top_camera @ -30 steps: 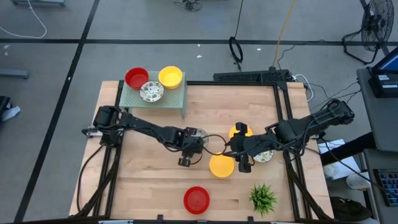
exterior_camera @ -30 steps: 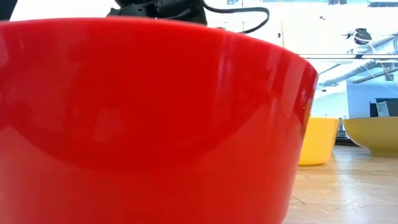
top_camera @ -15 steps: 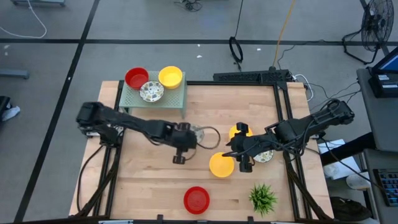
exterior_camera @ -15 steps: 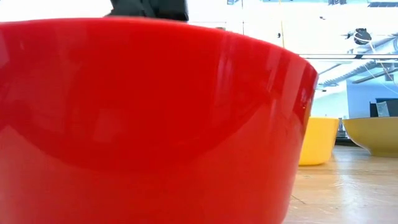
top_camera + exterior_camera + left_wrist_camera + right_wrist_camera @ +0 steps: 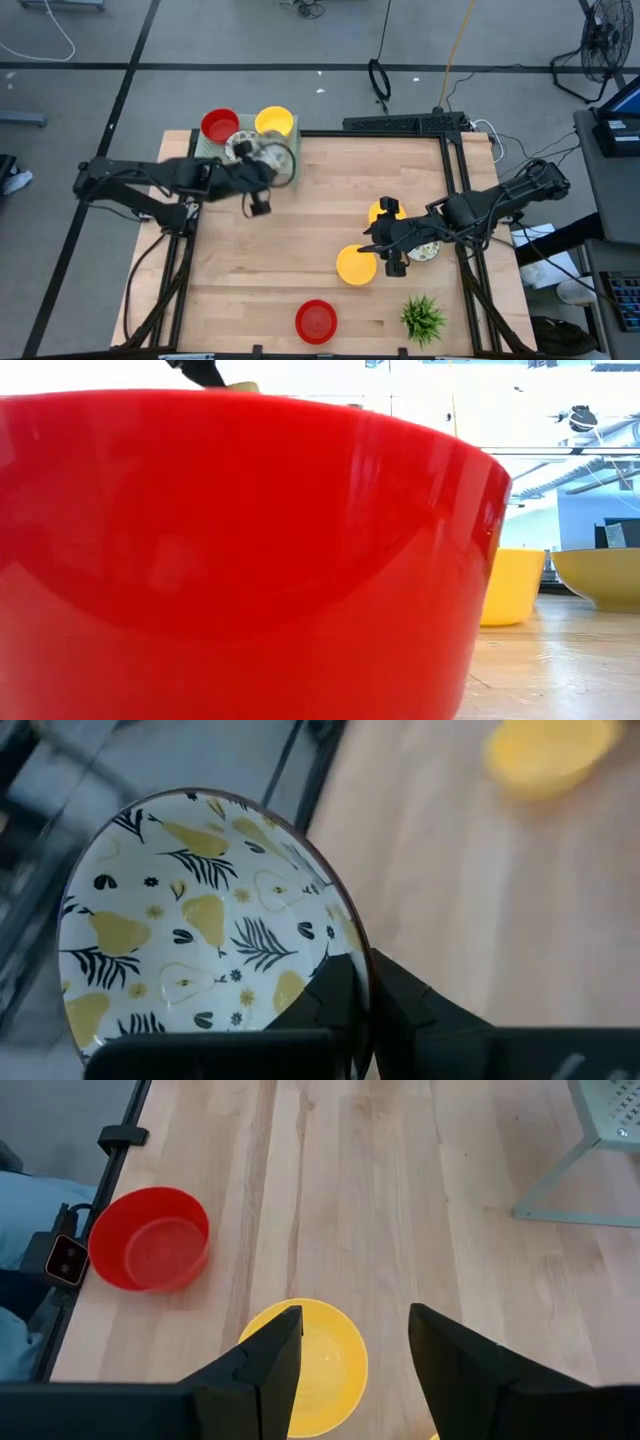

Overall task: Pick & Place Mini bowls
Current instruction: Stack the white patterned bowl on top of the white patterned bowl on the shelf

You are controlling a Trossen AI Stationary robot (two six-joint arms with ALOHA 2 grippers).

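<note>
Left pincer (image 5: 262, 172) over the far-left corner of the wooden desk (image 5: 330, 190), beside the pale green slatted rack (image 5: 285, 160). It is clamped on the rim of a patterned bowl (image 5: 205, 925): a round, glossy white dish with a thin dark rim, printed inside with yellow pears and black leaf sprigs. One dark finger (image 5: 335, 995) sits inside the rim, in the left wrist view.

On the rack: a plain red bowl (image 5: 219, 125) and a plain yellow bowl (image 5: 274, 121), side by side. The left arm blurs the rack's near edge, so what lies under it cannot be told.

Right pincer (image 5: 392, 238) high over the right half of the desk, fingers (image 5: 265, 1360) part open, gripping nothing. Between and below them is a smooth yellow bowl (image 5: 356, 266), standing open side up. A second yellow bowl (image 5: 385, 211) lies just past it, partly under the arm. A patterned bowl (image 5: 427, 250) shows beside the right wrist.

Another red bowl (image 5: 316, 320) stands alone near the front edge; its glossy curved wall fills the low view. A small spiky green plant (image 5: 422, 317) stands to its right.
</note>
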